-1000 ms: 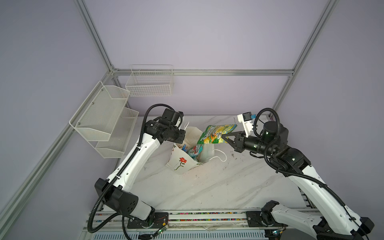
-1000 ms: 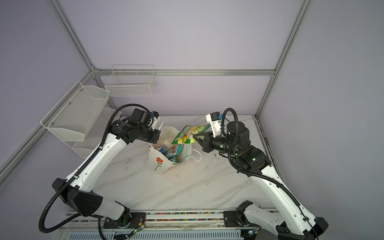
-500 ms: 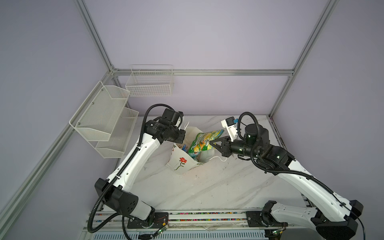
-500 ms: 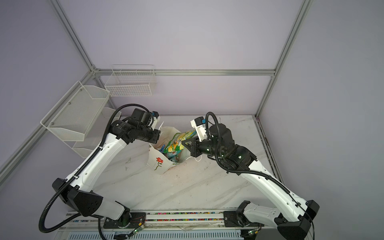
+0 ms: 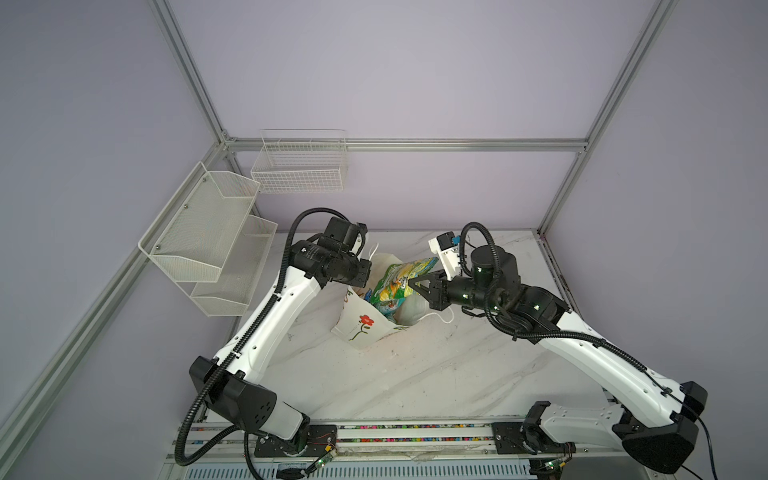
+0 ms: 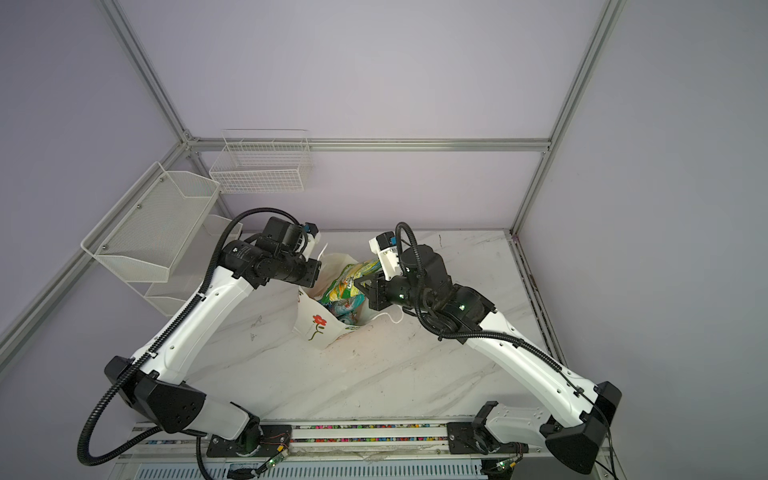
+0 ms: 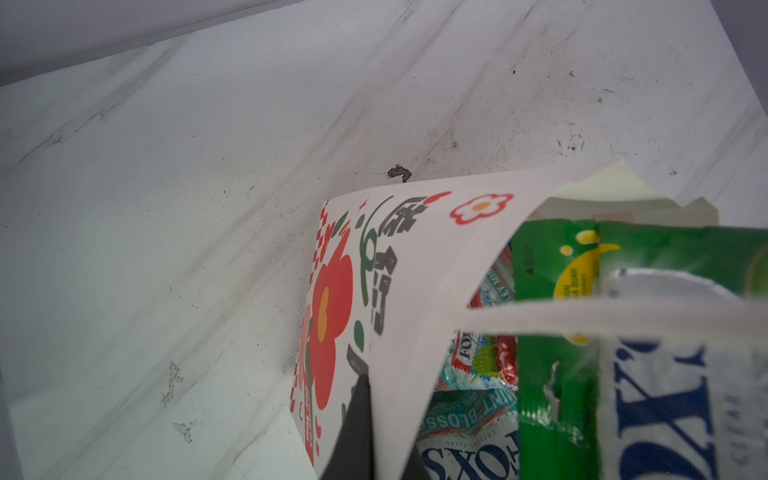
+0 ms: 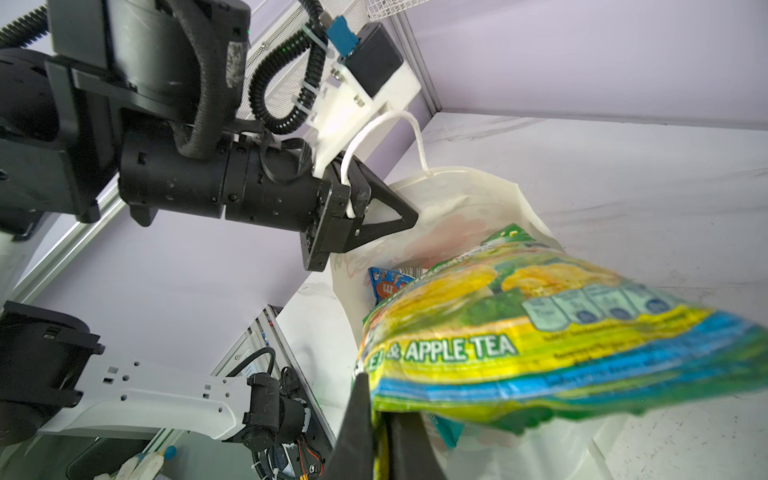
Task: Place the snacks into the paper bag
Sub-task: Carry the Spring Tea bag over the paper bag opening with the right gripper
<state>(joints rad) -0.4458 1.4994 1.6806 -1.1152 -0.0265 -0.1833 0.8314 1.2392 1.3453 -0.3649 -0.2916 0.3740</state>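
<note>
- In both top views the paper bag [image 5: 361, 328] [image 6: 316, 328] stands on the marbled table [image 5: 415, 374], between the two arms. The left gripper [image 5: 359, 278] is at the bag's left rim. The right gripper [image 5: 411, 282] is pinched shut on the green-yellow packet [image 5: 395, 282], which slants down into the bag's mouth with its upper end sticking out above the rim.
- A red flower on a green stem is printed on the bag's white front; any writing is too small to read here.
- In the left wrist view, one dark finger [image 7: 357, 415] presses on the outside of the bag's printed wall [image 7: 415, 257], with the jaws closed on that wall. A big red flower, green strokes and dark Chinese characters show on the paper.
- Inside lie the green-yellow packet [image 7: 552, 332] with cut-off blue FOX'S lettering, a teal-red packet [image 7: 478, 365], and one reading partly "MINT BLOSSOM" [image 7: 465, 415].
- In the right wrist view, the fingers [image 8: 357, 415] clamp the glossy, crinkled packet's edge. It reads "& APPLE TEA" [image 8: 457, 349]. A small blue packet [image 8: 388, 284] sits in the bag beneath it, and the white cord handle [image 8: 415, 133] loops up by the left gripper.
</note>
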